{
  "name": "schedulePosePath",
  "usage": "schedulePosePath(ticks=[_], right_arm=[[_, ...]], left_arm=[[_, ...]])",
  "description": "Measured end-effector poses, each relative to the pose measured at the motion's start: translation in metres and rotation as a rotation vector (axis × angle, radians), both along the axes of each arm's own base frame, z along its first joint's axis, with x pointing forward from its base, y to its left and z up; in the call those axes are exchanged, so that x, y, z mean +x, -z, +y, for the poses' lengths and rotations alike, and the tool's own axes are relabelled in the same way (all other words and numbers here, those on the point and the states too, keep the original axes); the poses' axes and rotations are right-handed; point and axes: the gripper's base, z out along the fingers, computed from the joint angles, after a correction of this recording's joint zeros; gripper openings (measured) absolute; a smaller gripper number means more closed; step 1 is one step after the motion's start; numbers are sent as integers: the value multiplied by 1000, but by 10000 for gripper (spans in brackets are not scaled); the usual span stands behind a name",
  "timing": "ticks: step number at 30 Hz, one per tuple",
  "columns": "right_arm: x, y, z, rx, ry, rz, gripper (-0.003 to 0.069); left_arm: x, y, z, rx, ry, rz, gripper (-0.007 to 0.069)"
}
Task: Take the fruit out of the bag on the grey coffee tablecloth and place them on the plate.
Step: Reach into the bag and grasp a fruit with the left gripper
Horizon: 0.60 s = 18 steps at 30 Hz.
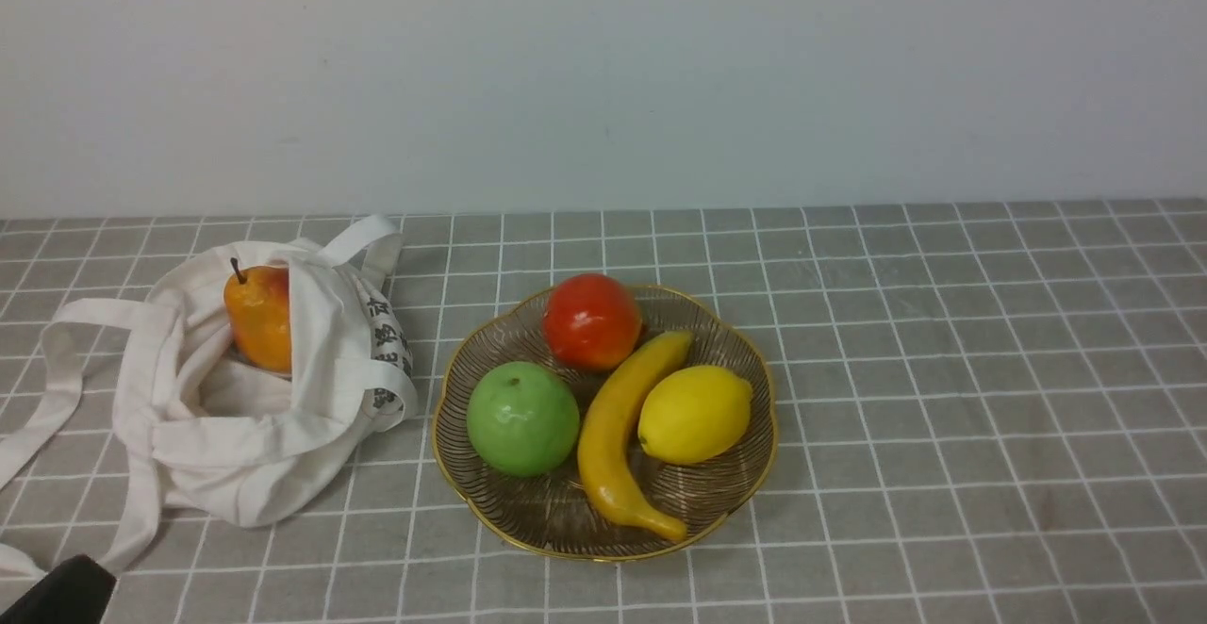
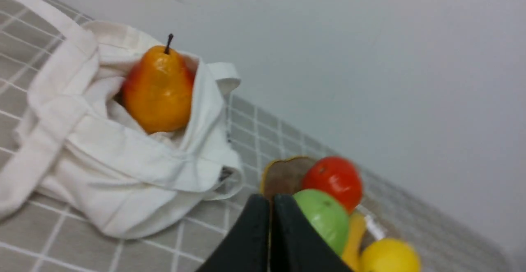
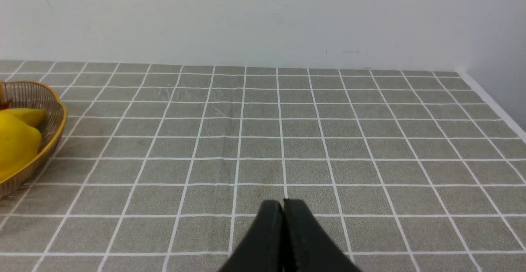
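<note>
The pear [image 1: 259,318] sits inside the open mouth of the off-white cloth bag [image 1: 236,454], upright with its dark stem pointing up, its right side partly hidden by the bag's edge. The bag lies slumped on the grey checked tablecloth [image 1: 943,417] at the robot's left, its long straps [image 1: 47,398] trailing toward the near edge and black printed characters showing on the side facing the plate [image 1: 603,556]. The plate rests just beside the bag, close but apart from it, and holds a round red fruit [image 1: 591,320], a green apple [image 1: 522,418], a banana [image 1: 613,435] and a lemon [image 1: 695,414], all packed against one another. In the left wrist view the left gripper [image 2: 270,200] has its two black fingers pressed together with nothing between them, hanging short of the bag and plate. The right gripper [image 3: 283,203] likewise has its fingers closed together on nothing, above bare cloth well to the right of the plate.
</note>
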Motion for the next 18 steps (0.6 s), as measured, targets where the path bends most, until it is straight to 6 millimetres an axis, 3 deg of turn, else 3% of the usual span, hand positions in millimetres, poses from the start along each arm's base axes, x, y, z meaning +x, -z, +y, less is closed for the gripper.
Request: schedulePosePath(ticks=[6,10,12,14,16,18], right_arm=[[0,0,0,0,0,0,-15],[0,0,0,0,0,0,-15],[0,0,0,0,0,0,-15],[0,0,0,0,0,0,-15],[0,0,0,1,0,0,-15],[0,0,0,1,0,0,-15]], left_arm=[[-1,-25,21,-240,-208,-243,-8],[-14,-80,21,-204,-194,-390,-8],[-16,-108,11,-55,-114,-371,-8],[-13,-120,6,21,-64,-334,-8],[7,-142,-13,194,137,-120,-8],[26,-144,-22,253,255,53,-8]])
